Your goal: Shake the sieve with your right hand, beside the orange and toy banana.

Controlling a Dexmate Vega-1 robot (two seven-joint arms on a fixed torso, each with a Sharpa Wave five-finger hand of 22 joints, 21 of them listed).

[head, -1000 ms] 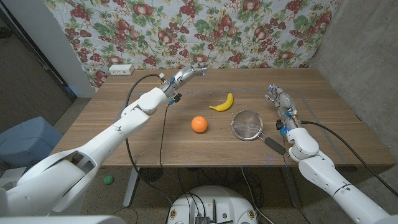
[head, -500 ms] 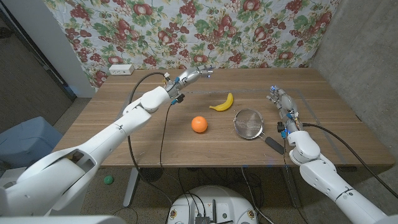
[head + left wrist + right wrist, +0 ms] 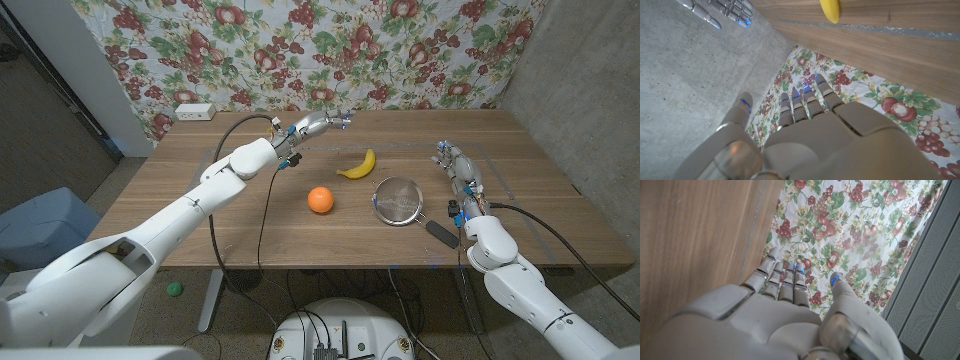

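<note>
- Three task things lie on the wooden table (image 3: 200,215): the sieve (image 3: 398,201), the orange (image 3: 320,200) and the toy banana (image 3: 358,166).
- Sieve: a round metal mesh bowl with a dark handle that points toward the table's near right corner. It rests on the table right of the middle, untouched by either hand.
- Orange: on the table's middle, apart from the sieve, on its left.
- Toy banana: yellow, curved, farther back than the orange and the sieve, between them and the far edge. Its tip also shows in the left wrist view (image 3: 829,10).
- Right hand (image 3: 455,163): near the table's right edge, just right of the sieve and apart from it. Its fingers reach toward the far edge, stretched out and holding nothing; the right wrist view (image 3: 790,315) shows them straight with the thumb set apart.
- Left hand (image 3: 318,123): up over the far edge of the table, behind the toy banana, fingers extended and empty; the left wrist view (image 3: 805,135) shows them spread.
- Flowered cloth (image 3: 330,50) hangs behind the table, printed with fruit and leaves.
- White power strip (image 3: 194,111) lies at the far left corner.
- No writing or brand can be read anywhere.
</note>
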